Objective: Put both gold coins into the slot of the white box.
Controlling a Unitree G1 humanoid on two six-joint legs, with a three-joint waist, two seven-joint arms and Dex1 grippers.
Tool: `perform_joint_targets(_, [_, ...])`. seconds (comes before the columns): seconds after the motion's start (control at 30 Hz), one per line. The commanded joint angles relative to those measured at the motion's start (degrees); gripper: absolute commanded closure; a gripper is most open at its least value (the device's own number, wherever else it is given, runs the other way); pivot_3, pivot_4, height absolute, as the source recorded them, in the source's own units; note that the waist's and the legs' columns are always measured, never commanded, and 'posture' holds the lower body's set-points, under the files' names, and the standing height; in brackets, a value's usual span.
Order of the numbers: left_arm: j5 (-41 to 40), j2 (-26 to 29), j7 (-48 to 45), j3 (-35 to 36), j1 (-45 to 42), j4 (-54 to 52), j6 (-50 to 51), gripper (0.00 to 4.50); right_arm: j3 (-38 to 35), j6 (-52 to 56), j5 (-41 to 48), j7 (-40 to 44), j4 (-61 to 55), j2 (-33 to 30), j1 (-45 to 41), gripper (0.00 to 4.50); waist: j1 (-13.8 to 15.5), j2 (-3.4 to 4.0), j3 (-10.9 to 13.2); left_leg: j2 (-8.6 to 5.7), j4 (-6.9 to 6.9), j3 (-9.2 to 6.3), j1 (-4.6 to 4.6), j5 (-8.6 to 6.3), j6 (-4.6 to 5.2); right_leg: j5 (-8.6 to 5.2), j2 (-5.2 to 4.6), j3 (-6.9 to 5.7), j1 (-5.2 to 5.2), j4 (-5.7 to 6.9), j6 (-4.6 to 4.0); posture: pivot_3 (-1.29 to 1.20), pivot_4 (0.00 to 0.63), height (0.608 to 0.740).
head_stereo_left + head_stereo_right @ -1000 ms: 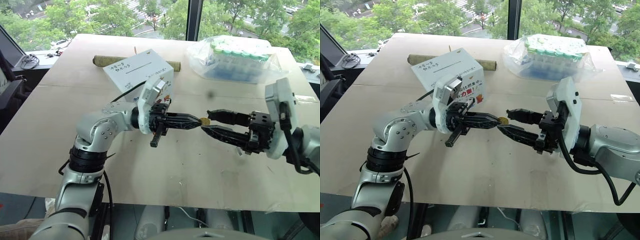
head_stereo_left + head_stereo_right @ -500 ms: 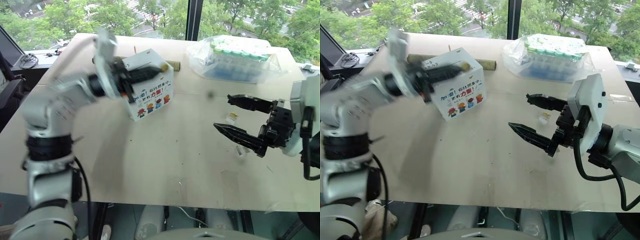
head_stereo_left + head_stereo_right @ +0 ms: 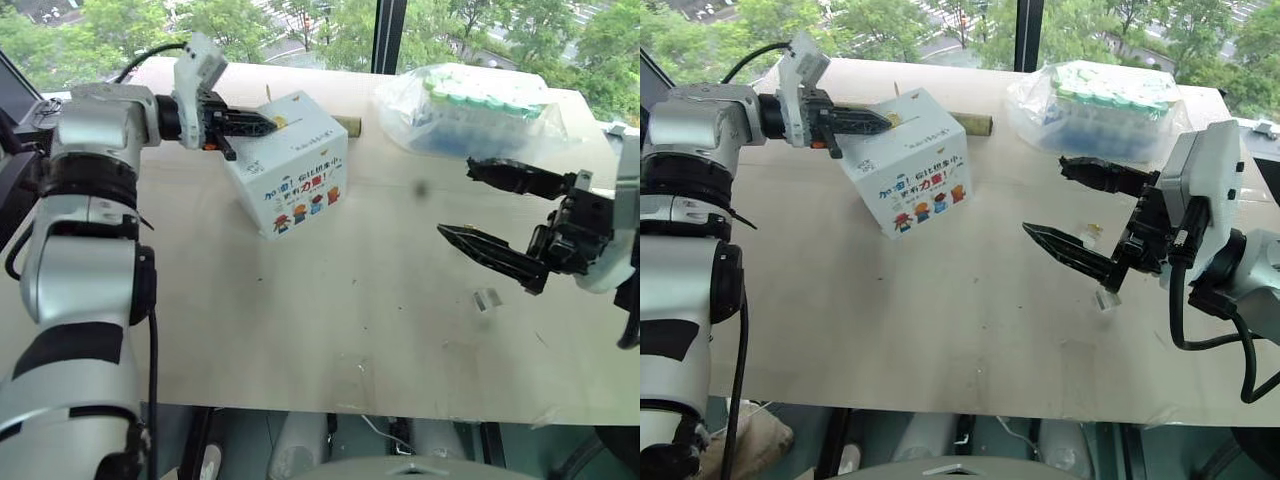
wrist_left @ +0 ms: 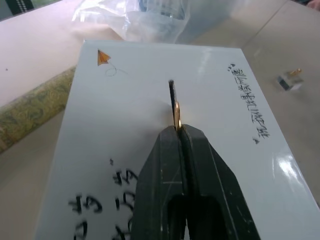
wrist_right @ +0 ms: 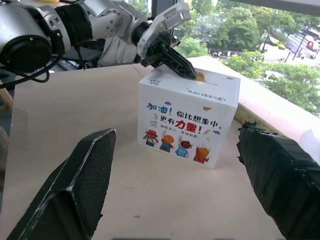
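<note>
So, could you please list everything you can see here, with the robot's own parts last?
Table: one, pale wood, by a window over trees.
White box: one, white with coloured lettering and cartoon figures, at the back of the table, just left of centre.
Slot: one, dark slit, in the box's top.
Gold coins: two, gold, one edge-on between the left gripper's tips at the slot, the other in a clear holder.
Bag of tubes: one, clear with green caps, far right.
Roll: one, olive patterned, behind the box.
Clear holders: two, clear, near the right gripper.
Left gripper: black, shut on one coin, over the box.
Right gripper: black, open, empty, above the table's right side.
</note>
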Motion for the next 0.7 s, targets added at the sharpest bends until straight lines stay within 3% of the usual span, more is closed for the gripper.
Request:
perform_joint_targets(0.03, [3.50,-0.53,-0.52,0.53,-2.68,4.19,-3.76,4.50,-1.64,-1.14,-0.16,-1.92,-3.22,0.48,1.02,0.31,0.00,0.00,0.00,0.00,-0.01,0.02,0.00,0.00,0.00,0.00,-0.02,-0.01,0.00,-0.01,0.00,0.00,0.150,0.740])
perform_joint_targets(0.33, [8.00,-1.04,-2.01,1.71,-3.85,7.51,-9.80,4.50,-1.71,-1.40,-0.84,-3.42,-4.80,1.00,4.64,0.31,-0.17,-0.01,0.00,0.07,0.21,0.00,0.11,0.00,0.01,0.00,-0.03,0.04,0.04,0.06,0.00,0.00,0.150,0.740])
perform_joint_targets(0.53, [4.05,0.15,-5.02,7.60,-4.39,4.11,-7.52,1.89,-1.78,-1.61,-1.33,-3.88,-3.23,1.47,4.68,0.27,-0.01,-0.10,0.05,0.11,0.35,-0.05,0.03,0.00,0.02,0.00,-0.01,0.02,0.04,0.12,0.00,0.00,0.150,0.740])
perform_joint_targets(0.63, [-1.51,1.69,-13.39,10.70,-5.35,-1.86,6.00,1.89,0.97,0.41,-4.18,-7.41,-0.77,1.67,3.81,0.27,-0.10,-0.22,0.12,0.11,0.37,-0.09,-0.03,0.00,0.02,0.00,-0.01,-0.02,0.04,0.22,0.00,0.00,0.150,0.740])
perform_joint_targets(0.7, [-8.26,3.81,-15.81,9.02,-0.96,-13.92,15.71,1.89,3.63,2.29,-8.87,-10.44,1.81,1.59,3.22,0.27,-0.16,-0.24,0.13,0.11,0.41,-0.11,-0.05,0.00,0.01,0.00,-0.01,-0.04,0.05,0.22,0.00,0.00,0.150,0.740])
